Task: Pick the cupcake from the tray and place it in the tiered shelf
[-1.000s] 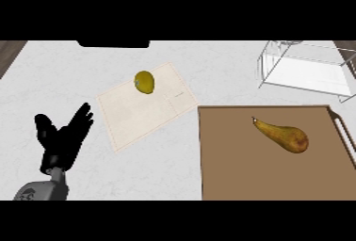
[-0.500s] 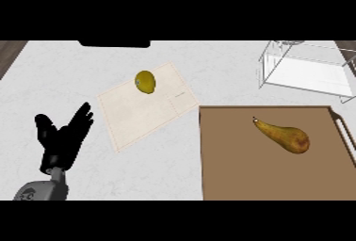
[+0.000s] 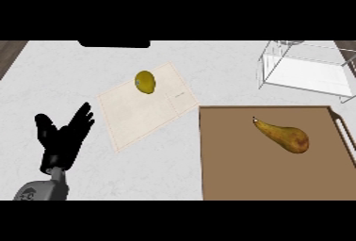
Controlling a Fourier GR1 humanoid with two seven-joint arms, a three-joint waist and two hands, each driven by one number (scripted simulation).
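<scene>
A brown tray (image 3: 230, 183) is seen at the lower right of the pale desk (image 3: 83, 61); its near edge is cut off by the lower limit of the view, and a pale handle (image 3: 345, 139) is glimpsed along its right side. On the tray only a brown-yellow pear (image 3: 285, 135) is found, lying on its side with the stem end turned toward the upper left. No cupcake can be made out on the tray or anywhere else (the task's named thing and what is shown disagree).

The tiered shelf (image 3: 306, 70) is seen at the upper right as a thin white wire frame with a pale panel; it is partly cut off at the top, and its tiers cannot be told apart from this steep angle. It is set well apart from the pear.

A beige mat (image 3: 142, 115) is laid at a tilt left of the tray, its right corner just beside the tray's far left corner. A small yellow-green fruit (image 3: 144, 82) is placed near the mat's upper corner; its kind cannot be settled.

The left robot hand (image 3: 62, 136) is shown at the lower left, over bare desk beside the mat, with fingers spread and straight and nothing held. Its grey forearm (image 3: 42, 190) is cut off at the bottom. The right robot hand is not shown.

A dark object (image 3: 115, 44) at the top edge is mostly cut off.
</scene>
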